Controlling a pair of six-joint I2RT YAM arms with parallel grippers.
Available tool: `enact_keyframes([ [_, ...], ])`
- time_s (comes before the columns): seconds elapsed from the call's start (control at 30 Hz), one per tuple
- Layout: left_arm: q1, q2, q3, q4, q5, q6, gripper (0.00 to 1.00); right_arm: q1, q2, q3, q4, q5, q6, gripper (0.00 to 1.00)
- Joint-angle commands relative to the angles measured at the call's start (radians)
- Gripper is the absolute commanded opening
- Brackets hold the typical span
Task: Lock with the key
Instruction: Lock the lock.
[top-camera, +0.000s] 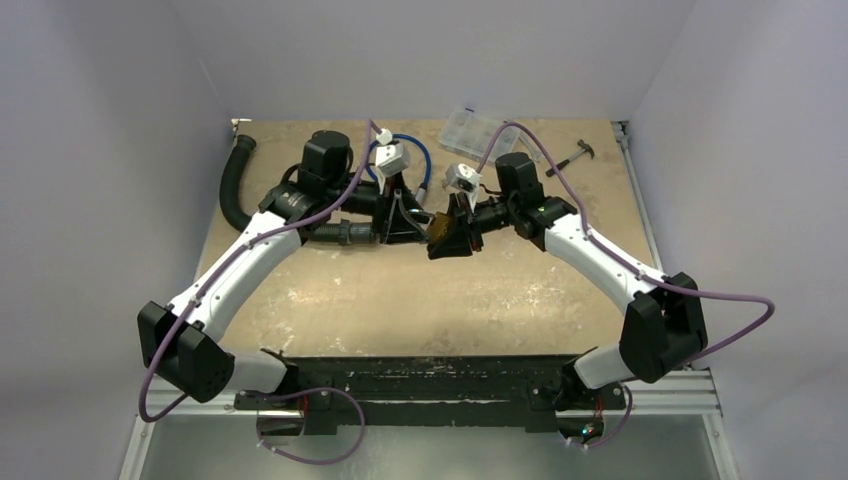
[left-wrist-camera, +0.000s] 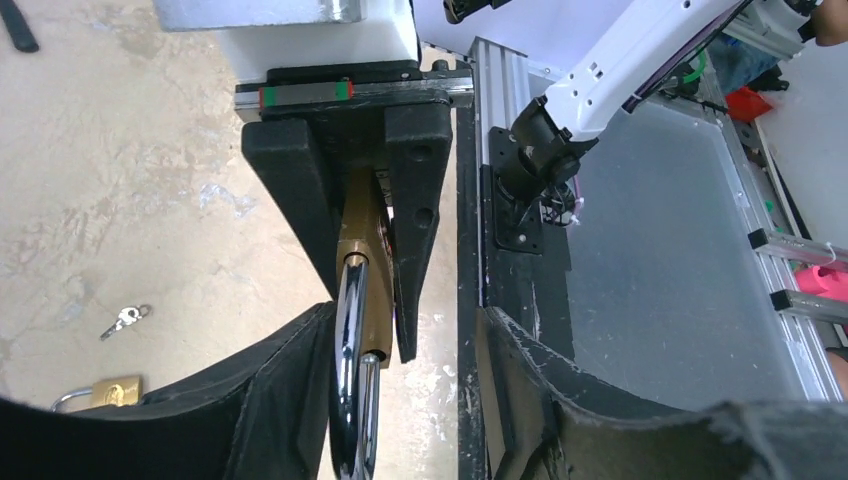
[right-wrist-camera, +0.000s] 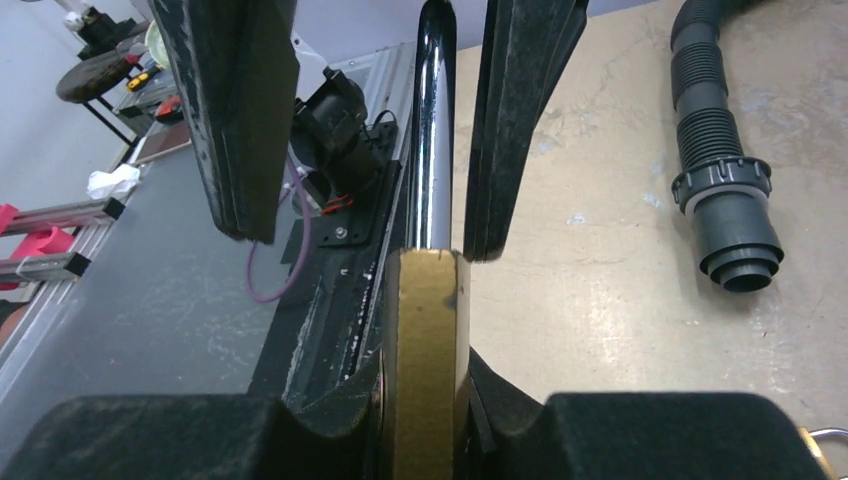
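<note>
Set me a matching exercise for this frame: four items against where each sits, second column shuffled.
1 padlock body
2 shackle
3 keys
4 hose

A loose on the table beside a second padlock
B between the left gripper's spread fingers
C on the table, partly under the left arm
D clamped in the right gripper

Pairs: 1-D, 2-B, 3-A, 4-C

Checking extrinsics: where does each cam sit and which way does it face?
Top external: above, behind the bases, looking down at table; left arm, right arm show.
Left wrist: faces right pincer; own fingers at bottom.
Right wrist: faces left pincer; own fingers at bottom.
Shared: both wrist views see the padlock between the pincers.
</note>
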Motion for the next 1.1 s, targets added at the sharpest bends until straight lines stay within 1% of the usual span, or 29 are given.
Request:
enact_keyframes([
  [0.0, 0.052, -0.051, 0.055, -0.058, 0.068, 0.038, 0.55, 0.007, -0.053, 0.001, 0.093, -0.02, -0.041, 0.0],
  [0.1, 0.082, -0.064, 0.029, -0.065, 0.063, 0.043, 0.56, 0.007, -0.06, -0.006, 0.09, -0.024, -0.041, 0.0],
  [0.2, 0.086, -0.07, 0.005, -0.064, 0.056, 0.041, 0.54, 0.007, -0.064, -0.007, 0.093, -0.028, -0.035, 0.0],
  [0.33, 0.088, -0.072, -0.011, -0.063, 0.05, 0.04, 0.48, 0.007, -0.068, -0.008, 0.094, -0.032, -0.036, 0.0],
  [0.43, 0.093, -0.069, -0.019, -0.064, 0.042, 0.039, 0.41, 0.007, -0.074, -0.008, 0.095, -0.036, -0.034, 0.0],
  [0.57, 0.11, -0.066, -0.025, -0.083, 0.049, 0.058, 0.38, 0.007, -0.085, -0.007, 0.094, -0.046, -0.029, 0.0],
  [0.6, 0.116, -0.067, -0.026, -0.085, 0.054, 0.06, 0.36, 0.007, -0.087, -0.006, 0.093, -0.046, -0.029, 0.0],
  [0.7, 0.126, -0.071, -0.028, -0.081, 0.077, 0.055, 0.24, 0.007, -0.089, -0.006, 0.087, -0.049, -0.033, 0.0],
  [0.8, 0.128, -0.08, -0.029, -0.061, 0.096, 0.038, 0.15, 0.007, -0.081, -0.005, 0.077, -0.048, -0.042, 0.0],
  [0.83, 0.128, -0.083, -0.031, -0.05, 0.101, 0.029, 0.13, 0.007, -0.078, -0.005, 0.073, -0.048, -0.046, 0.0],
  [0.9, 0.128, -0.086, -0.035, -0.031, 0.117, 0.015, 0.13, 0.007, -0.073, -0.003, 0.067, -0.047, -0.048, 0.0],
  [0.93, 0.128, -0.085, -0.035, -0.027, 0.128, 0.01, 0.16, 0.007, -0.07, -0.002, 0.065, -0.047, -0.051, 0.0],
  [1.0, 0.128, -0.081, -0.036, -0.019, 0.138, 0.002, 0.25, 0.007, -0.068, 0.001, 0.06, -0.046, -0.053, 0.0],
  [1.07, 0.128, -0.077, -0.041, -0.008, 0.143, -0.004, 0.25, 0.007, -0.065, 0.004, 0.059, -0.046, -0.053, 0.0],
])
